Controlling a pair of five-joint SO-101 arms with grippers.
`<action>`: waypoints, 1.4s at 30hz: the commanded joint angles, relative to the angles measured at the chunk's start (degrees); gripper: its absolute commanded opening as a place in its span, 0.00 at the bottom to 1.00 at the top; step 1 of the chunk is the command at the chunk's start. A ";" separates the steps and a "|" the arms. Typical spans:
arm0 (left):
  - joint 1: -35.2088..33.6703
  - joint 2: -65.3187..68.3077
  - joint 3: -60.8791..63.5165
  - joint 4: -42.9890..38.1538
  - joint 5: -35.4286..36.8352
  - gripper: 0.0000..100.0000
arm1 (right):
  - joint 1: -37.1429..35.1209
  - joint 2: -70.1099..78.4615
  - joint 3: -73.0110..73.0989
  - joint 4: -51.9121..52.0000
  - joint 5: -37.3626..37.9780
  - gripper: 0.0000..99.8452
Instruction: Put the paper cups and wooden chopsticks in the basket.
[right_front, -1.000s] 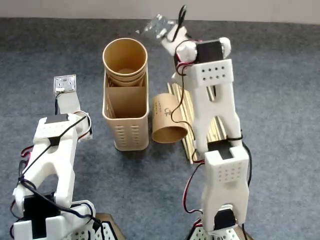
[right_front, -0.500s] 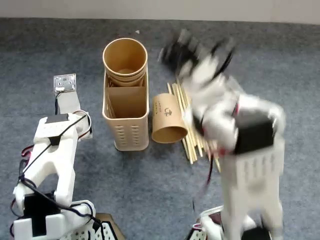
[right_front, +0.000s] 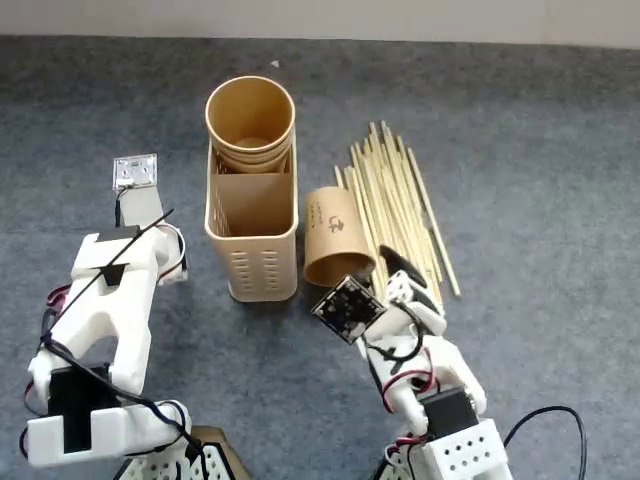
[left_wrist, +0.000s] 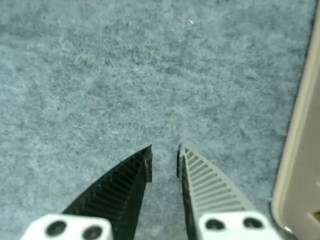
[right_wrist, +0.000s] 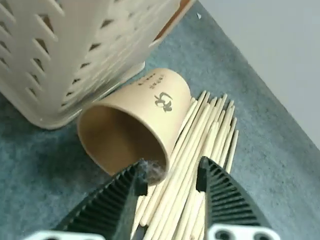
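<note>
I'm looking at a worktop (right_front: 540, 150) covered in grey felt, with a pale wall (right_front: 320, 15) along its far edge. The basket (right_front: 252, 250) stands mid-worktop, with stacked paper cups (right_front: 250, 115) in its far compartment (mouths up). A loose cup (right_front: 337, 240) lies on its side just beside the basket, and the chopsticks (right_front: 400, 200) fan out toward the right edge. The right wrist view adds the right end effector (right_wrist: 170, 172), fingers apart over the cup's rim and the sticks. The left end effector (left_wrist: 164, 155), narrowly apart, hovers over felt beside the basket's wall.

The high view looks steeply down from overhead, basket (right_front: 252, 268) at upper centre. The left wrist view faces down, close over carpet (left_wrist: 125, 75) beside the basket's wall. The right wrist view, low and near, faces the lying cup (right_wrist: 145, 102) and chopsticks (right_wrist: 212, 130), shared with the high view.
</note>
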 joint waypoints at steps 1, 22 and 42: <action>0.84 -0.22 -1.98 -0.62 -0.79 0.11 | -1.01 -1.27 1.10 -5.85 0.97 0.17; 0.84 0.13 -1.98 -0.70 -0.79 0.11 | 2.86 40.22 -20.26 -5.58 -3.96 0.17; 0.84 -0.31 -1.98 -0.44 -0.79 0.11 | -0.66 52.79 -17.63 -22.46 2.99 0.25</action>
